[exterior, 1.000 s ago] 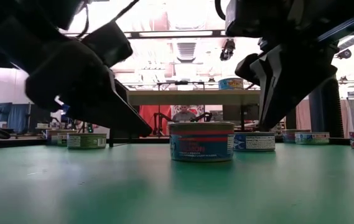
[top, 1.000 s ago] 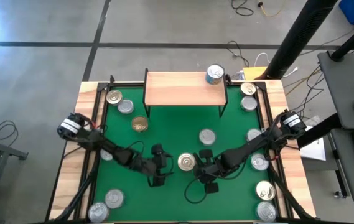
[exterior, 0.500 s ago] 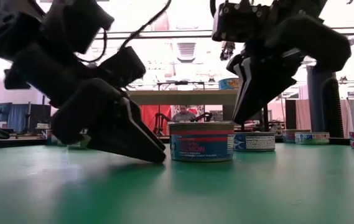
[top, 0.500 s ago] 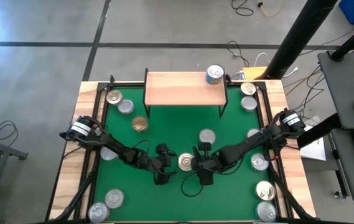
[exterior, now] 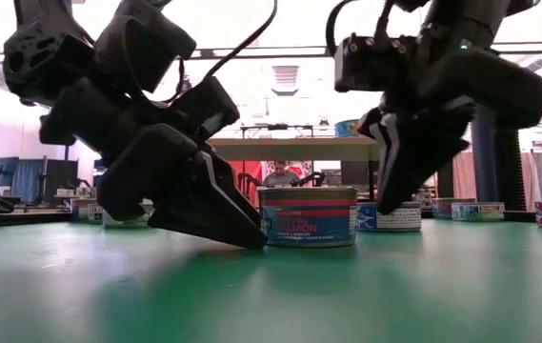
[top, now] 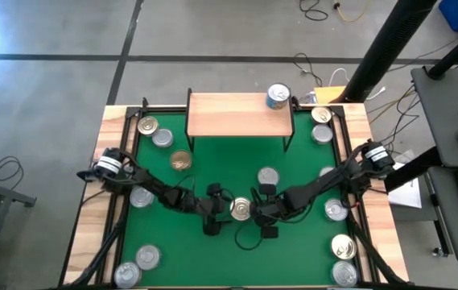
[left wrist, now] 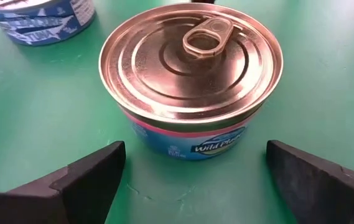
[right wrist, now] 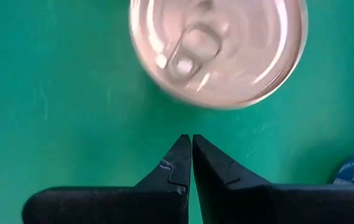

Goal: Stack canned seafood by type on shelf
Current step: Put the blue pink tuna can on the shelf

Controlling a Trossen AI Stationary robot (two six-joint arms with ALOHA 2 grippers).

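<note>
**One tin shelved, the rest waiting**

Only one tin (top: 278, 97) sits on the shelf (top: 237, 114), at its far right corner; the others lie scattered over the green table (top: 212, 258). The left gripper (left wrist: 195, 186) is spread wide around a gold-topped tin (left wrist: 191, 68) mid-table. The right gripper (right wrist: 191, 158), fingers pressed together and empty, hovers beside it.

Gold-topped tin (left wrist: 191, 68) between wide-apart jaws — untouched
</note>
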